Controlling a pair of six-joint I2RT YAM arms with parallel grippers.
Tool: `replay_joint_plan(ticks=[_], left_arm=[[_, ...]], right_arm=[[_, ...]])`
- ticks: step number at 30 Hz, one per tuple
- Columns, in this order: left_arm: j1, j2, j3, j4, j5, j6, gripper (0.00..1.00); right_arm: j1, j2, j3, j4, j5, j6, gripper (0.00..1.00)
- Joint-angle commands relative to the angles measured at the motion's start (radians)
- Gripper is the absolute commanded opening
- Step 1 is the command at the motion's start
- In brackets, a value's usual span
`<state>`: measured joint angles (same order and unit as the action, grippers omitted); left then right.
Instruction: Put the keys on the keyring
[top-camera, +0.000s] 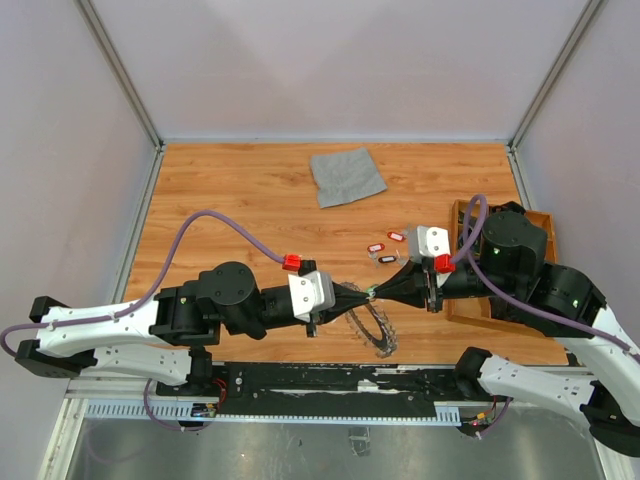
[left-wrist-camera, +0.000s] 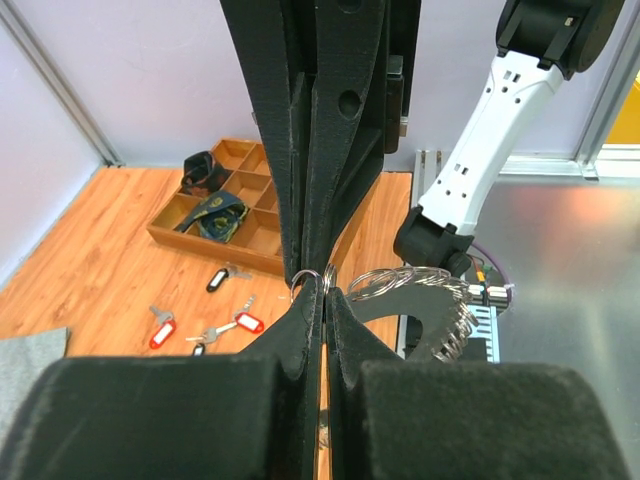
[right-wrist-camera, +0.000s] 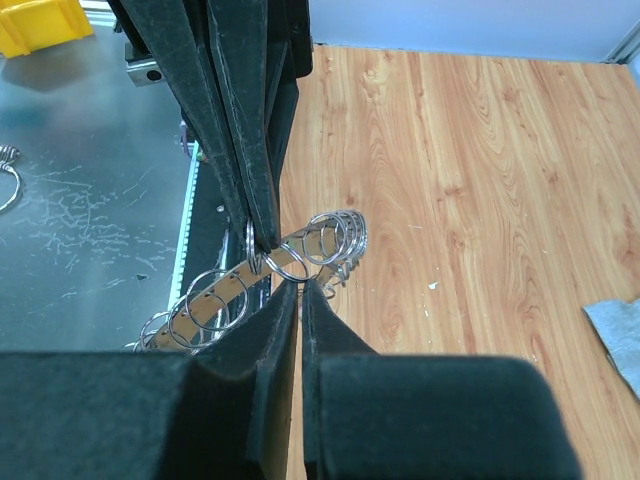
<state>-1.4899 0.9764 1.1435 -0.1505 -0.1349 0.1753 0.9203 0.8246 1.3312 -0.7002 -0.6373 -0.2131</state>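
We find the left gripper (top-camera: 365, 293) pinching a keyring (top-camera: 372, 328) loop, presumably to steady it. The right gripper (top-camera: 380, 291), nearly pressed together, meets it tip-to-tip. The keys (top-camera: 384, 247) lie beyond, unthreaded.

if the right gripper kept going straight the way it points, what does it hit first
The left gripper, tip to tip ahead, pinching a small loop of the keyring. Depth is tight, so that loop may come first.
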Motion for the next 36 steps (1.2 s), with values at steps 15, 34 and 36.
replay_joint_plan(ticks=[15, 34, 36], left_arm=[[-0.006, -0.043, -0.021, 0.08, -0.064, 0.002, 0.01], [-0.005, -0.008, 0.02, 0.044, 0.089, -0.012, 0.0], [-0.006, -0.003, 0.021, 0.043, 0.094, -0.012, 0.0]], right_arm=[[0.012, -0.032, -0.001, 0.042, -0.055, 0.053, 0.02], [0.012, -0.105, -0.092, 0.139, -0.029, -0.061, 0.49], [0.012, -0.092, -0.085, 0.132, -0.058, -0.063, 0.47]])
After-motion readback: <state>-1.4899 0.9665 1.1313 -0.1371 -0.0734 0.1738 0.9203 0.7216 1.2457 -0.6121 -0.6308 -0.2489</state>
